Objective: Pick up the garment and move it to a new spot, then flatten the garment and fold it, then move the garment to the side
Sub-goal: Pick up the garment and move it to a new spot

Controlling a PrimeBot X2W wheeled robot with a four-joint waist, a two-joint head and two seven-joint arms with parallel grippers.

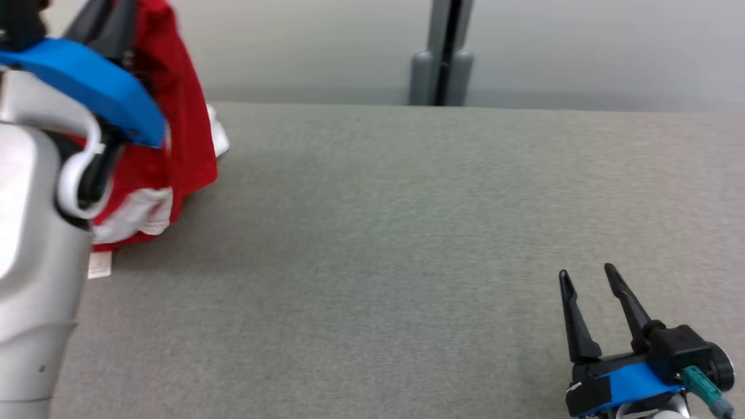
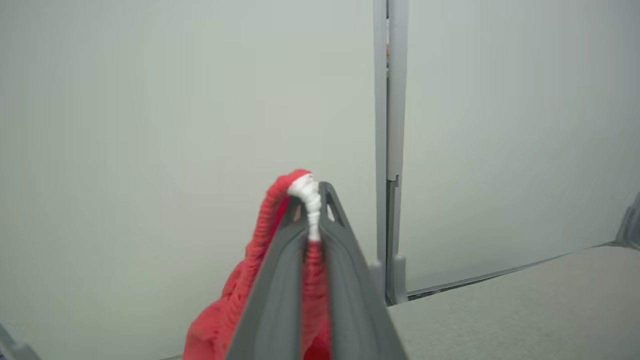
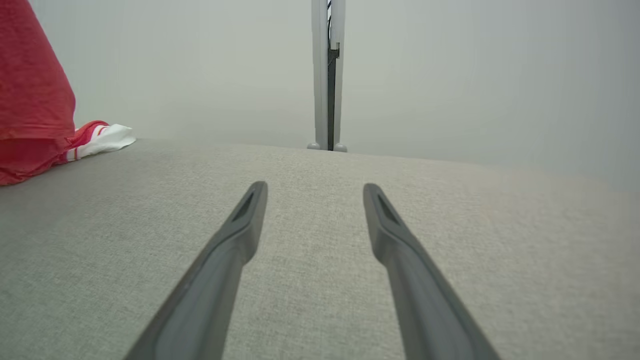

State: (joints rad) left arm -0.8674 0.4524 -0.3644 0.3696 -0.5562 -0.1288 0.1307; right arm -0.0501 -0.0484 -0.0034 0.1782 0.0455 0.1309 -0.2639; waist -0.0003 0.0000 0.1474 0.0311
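The garment point(image 1: 174, 116) is red with white trim and hangs at the far left of the grey table, its lower part resting on the surface. In the left wrist view my left gripper point(image 2: 311, 197) is shut on a bunched fold of the garment point(image 2: 235, 290), red and white cloth pinched between the fingertips. In the head view the left arm's blue and silver wrist covers part of the cloth. My right gripper point(image 1: 586, 272) stands open low over the table at the lower right, nothing between its fingers point(image 3: 250, 210). The garment point(image 3: 35, 95) also hangs at the left of the right wrist view.
The grey fabric table point(image 1: 407, 244) stretches wide from the garment to the right gripper. A pale wall with a grey upright post point(image 1: 442, 52) runs behind the table's far edge.
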